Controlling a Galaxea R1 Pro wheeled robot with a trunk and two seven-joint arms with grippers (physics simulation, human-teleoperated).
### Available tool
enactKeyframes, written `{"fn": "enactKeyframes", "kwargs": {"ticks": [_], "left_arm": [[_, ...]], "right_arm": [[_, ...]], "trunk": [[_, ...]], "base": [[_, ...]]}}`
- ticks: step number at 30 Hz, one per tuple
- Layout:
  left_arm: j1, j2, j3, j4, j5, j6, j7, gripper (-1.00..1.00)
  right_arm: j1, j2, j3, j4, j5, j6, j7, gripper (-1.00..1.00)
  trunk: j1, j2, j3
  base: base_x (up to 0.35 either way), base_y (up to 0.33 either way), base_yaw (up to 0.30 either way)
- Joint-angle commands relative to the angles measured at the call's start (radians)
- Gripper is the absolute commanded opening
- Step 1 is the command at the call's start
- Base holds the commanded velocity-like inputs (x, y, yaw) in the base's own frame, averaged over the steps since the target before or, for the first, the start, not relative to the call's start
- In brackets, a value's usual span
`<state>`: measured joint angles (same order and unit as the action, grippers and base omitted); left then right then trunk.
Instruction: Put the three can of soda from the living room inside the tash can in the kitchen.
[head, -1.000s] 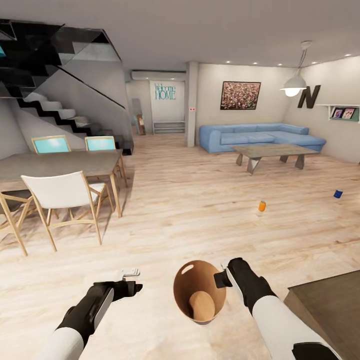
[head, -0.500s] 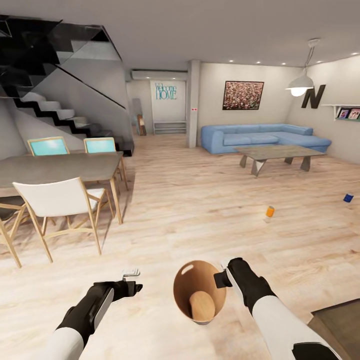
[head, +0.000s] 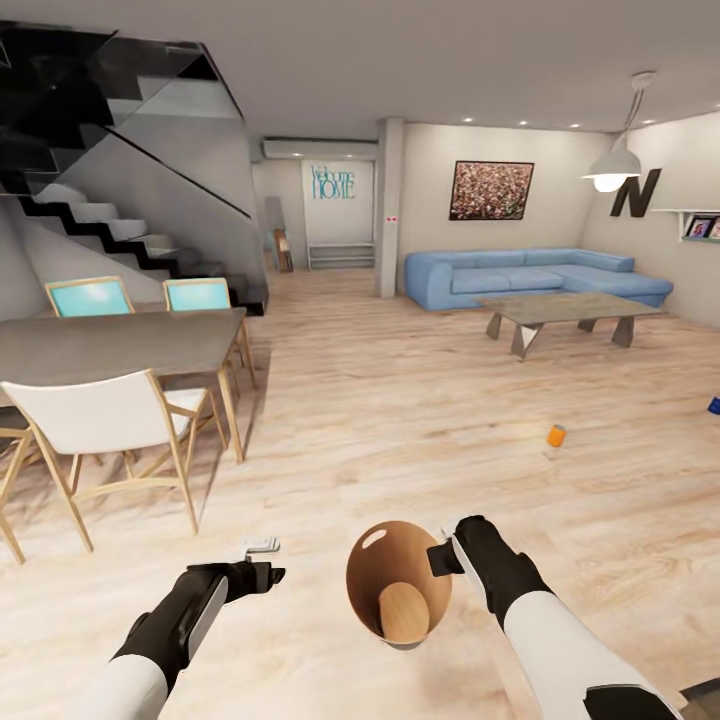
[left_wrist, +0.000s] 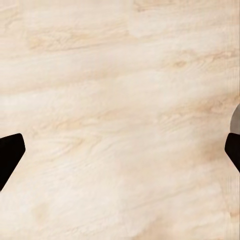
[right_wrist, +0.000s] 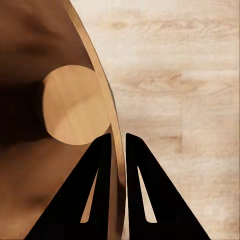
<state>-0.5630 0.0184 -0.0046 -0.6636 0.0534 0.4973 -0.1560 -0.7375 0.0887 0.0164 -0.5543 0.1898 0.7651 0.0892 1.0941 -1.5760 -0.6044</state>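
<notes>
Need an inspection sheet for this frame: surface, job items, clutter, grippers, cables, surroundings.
Surface: light wood plank floor.
Job's things: trash can, brown inside, no cans in it, held by its rim; orange soda can on the floor ahead right; blue soda can at the right edge of the head view.
Clutter: nothing seen.
Grippers: right gripper shut on the trash can rim, one finger inside, one outside; left gripper open, empty, over bare floor.
Cables: nothing seen.
Surroundings: dining table with chairs at left, staircase behind, blue sofa and coffee table ahead right.
</notes>
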Motion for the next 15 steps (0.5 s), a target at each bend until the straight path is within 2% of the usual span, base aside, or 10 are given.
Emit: {"fn": "enactKeyframes", "kwargs": {"ticks": [1, 9, 15], "left_arm": [[0.000, 0.000, 0.000, 0.000, 0.000, 0.000, 0.000, 1.00], [0.000, 0.000, 0.000, 0.000, 0.000, 0.000, 0.000, 1.00], [0.000, 0.000, 0.000, 0.001, 0.000, 0.000, 0.000, 1.00]], "right_arm": [[0.000, 0.000, -0.001, -0.001, -0.012, 0.000, 0.004, -1.00], [0.000, 0.000, -0.001, -0.001, -0.012, 0.000, 0.004, -1.00], [0.000, 0.000, -0.001, -0.001, -0.013, 0.000, 0.004, -1.00]], "trunk": [[0.000, 0.000, 0.000], [0.000, 0.000, 0.000], [0.000, 0.000, 0.000]], "base": [[0.342, 0.069, 0.000], [0.344, 0.021, -0.011], [0.345, 0.002, -0.173]]}}
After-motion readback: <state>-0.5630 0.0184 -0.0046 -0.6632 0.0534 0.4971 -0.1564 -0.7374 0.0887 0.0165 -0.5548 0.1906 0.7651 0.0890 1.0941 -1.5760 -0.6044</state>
